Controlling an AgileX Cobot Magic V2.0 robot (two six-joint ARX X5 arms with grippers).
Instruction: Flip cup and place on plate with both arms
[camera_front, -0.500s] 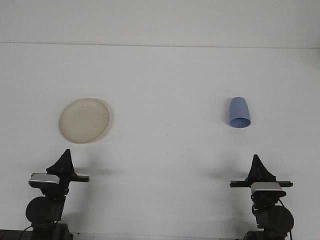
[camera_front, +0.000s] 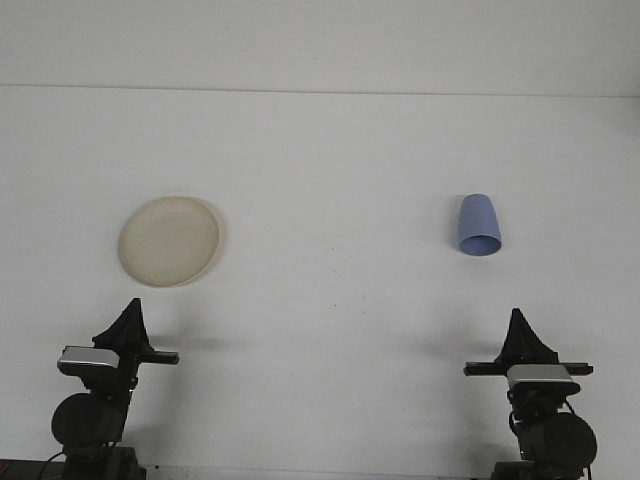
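A blue cup (camera_front: 478, 225) rests on the white table at the right, narrow base towards the back and wide rim towards me. A cream plate (camera_front: 168, 241) lies flat at the left with nothing on it. My left gripper (camera_front: 133, 308) stays low near the front edge, a little in front of the plate. Its fingers form one dark wedge with no gap, shut on nothing. My right gripper (camera_front: 517, 318) stands near the front edge, in front of the cup and slightly to its right, shut the same way. Both are well apart from the objects.
The white table (camera_front: 330, 180) runs back to a pale wall, its far edge a faint line. Between plate and cup there is only bare tabletop. Both arm bases stand at the bottom corners.
My right gripper has shifted slightly to the right and down. The left arm, the cup and the plate have not moved.
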